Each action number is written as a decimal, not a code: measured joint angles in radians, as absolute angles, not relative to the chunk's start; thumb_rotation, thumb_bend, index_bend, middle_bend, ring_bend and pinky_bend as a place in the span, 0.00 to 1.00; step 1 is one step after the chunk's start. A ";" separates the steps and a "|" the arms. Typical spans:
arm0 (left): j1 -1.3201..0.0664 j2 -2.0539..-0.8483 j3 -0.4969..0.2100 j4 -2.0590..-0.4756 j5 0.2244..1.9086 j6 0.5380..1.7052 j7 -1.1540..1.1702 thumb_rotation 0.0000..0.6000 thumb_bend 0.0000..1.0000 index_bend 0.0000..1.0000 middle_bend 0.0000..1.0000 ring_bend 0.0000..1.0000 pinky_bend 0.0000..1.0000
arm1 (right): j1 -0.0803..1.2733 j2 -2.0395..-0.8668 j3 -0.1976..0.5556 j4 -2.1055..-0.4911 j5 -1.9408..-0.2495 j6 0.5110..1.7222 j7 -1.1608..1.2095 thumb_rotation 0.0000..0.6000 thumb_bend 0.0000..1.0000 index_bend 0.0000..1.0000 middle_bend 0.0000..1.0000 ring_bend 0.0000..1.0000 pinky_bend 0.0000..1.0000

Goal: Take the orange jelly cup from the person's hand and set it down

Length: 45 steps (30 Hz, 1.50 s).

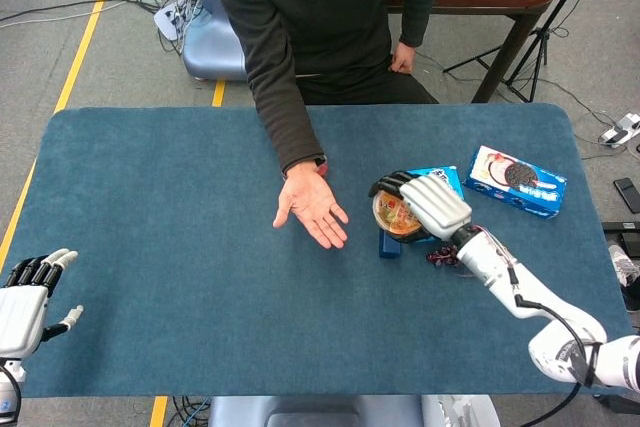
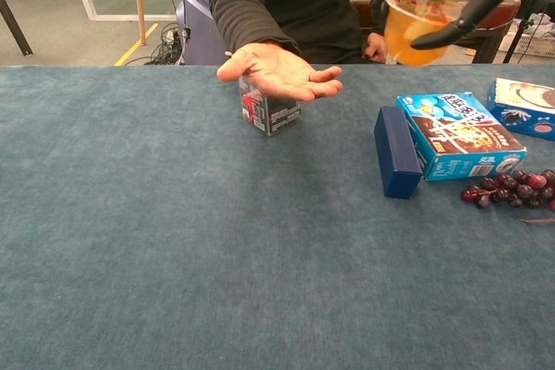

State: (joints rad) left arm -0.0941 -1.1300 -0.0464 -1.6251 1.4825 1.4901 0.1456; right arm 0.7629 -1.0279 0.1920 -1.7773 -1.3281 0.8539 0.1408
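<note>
My right hand (image 1: pixel 428 201) grips the orange jelly cup (image 1: pixel 398 216) from the side and holds it in the air over the dark blue box (image 1: pixel 389 244). In the chest view the jelly cup (image 2: pixel 414 29) hangs high at the upper right, with my right hand's fingers (image 2: pixel 451 34) wrapped around its rim. The person's hand (image 1: pixel 312 209) lies palm up and bare over the table, left of the cup. At the table's near left edge my left hand (image 1: pixel 28 299) stays open, holding nothing.
A light blue snack box (image 1: pixel 440 187) and a dark blue box (image 2: pixel 397 163) lie under the cup. Dark grapes (image 2: pixel 512 188) sit to their right, a cookie box (image 1: pixel 514 180) farther back. A small carton (image 2: pixel 267 111) stands beneath the person's palm (image 2: pixel 279 70).
</note>
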 measured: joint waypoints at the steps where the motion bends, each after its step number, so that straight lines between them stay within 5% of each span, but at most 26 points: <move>1: -0.094 -1.130 -0.046 -1.625 1.482 1.490 0.146 1.00 0.22 0.19 0.19 0.16 0.12 | 0.759 -1.028 0.186 -1.770 -1.335 0.853 0.147 1.00 0.32 0.33 0.32 0.23 0.45; 33: -0.094 -1.130 -0.046 -1.625 1.482 1.490 0.146 1.00 0.22 0.19 0.19 0.16 0.12 | 0.713 -1.206 0.120 -1.471 -1.316 0.838 0.120 1.00 0.32 0.33 0.32 0.24 0.45; 45: -0.094 -1.130 -0.046 -1.625 1.482 1.490 0.146 1.00 0.22 0.19 0.19 0.16 0.12 | 0.722 -1.320 0.120 -1.300 -1.287 0.803 0.112 1.00 0.32 0.29 0.24 0.19 0.30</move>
